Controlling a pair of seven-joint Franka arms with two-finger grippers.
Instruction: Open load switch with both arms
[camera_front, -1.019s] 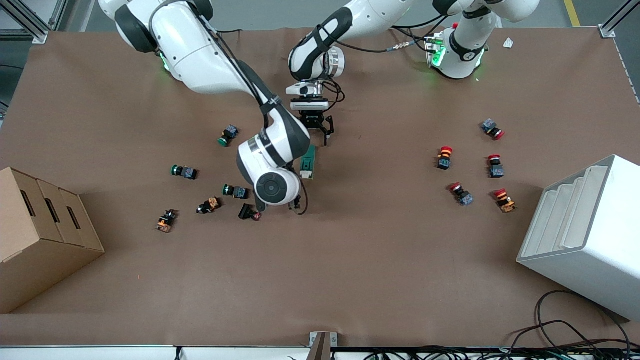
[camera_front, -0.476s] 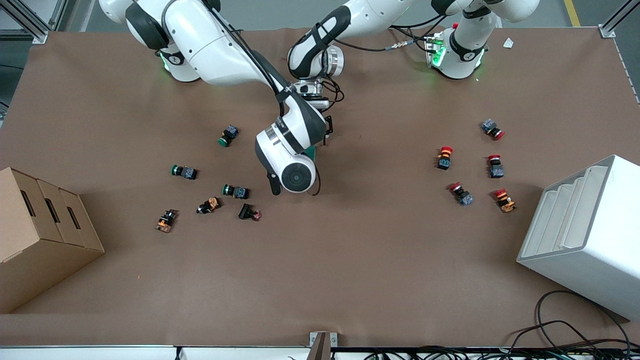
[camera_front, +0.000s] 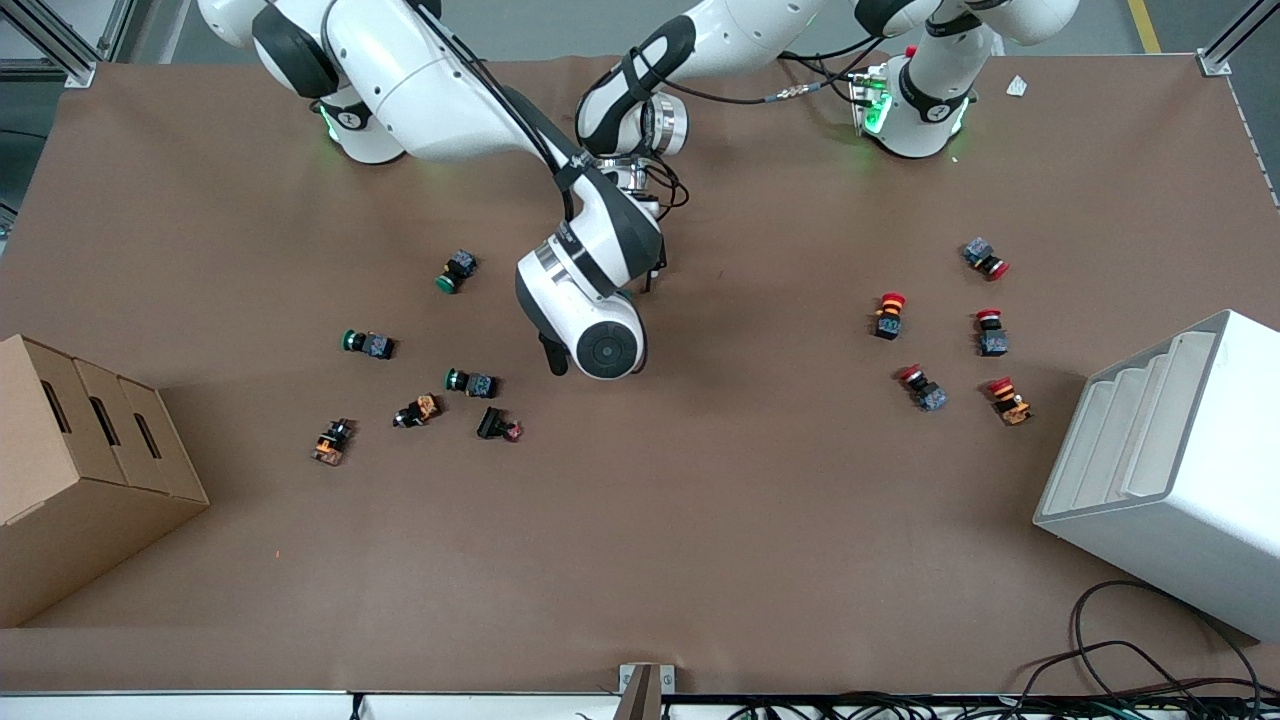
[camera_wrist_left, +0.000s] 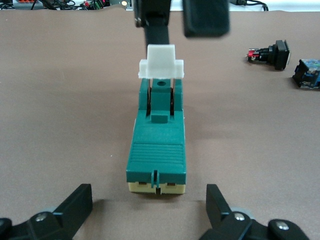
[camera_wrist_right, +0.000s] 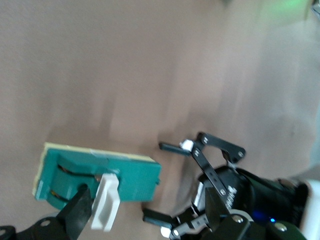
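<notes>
The dark green rectangular load switch (camera_wrist_left: 157, 142) lies mid-surface on the brown surface (camera_front: 700, 500) between the open left pincer (camera_wrist_left: 149, 210) and the open right pincer (camera_wrist_right: 87, 200), which should brace the body before lifting the white lever tab (camera_wrist_left: 161, 62).

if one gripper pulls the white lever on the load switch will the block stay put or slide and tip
The load switch looks like rigid moulded plastic, probably light, lying flat and loose on the brown table cover, so a pull on its white lever would likely drag it unless braced. Its long, low base makes rolling unlikely; the end might lift. The open left gripper sits at its ribbed end.
</notes>
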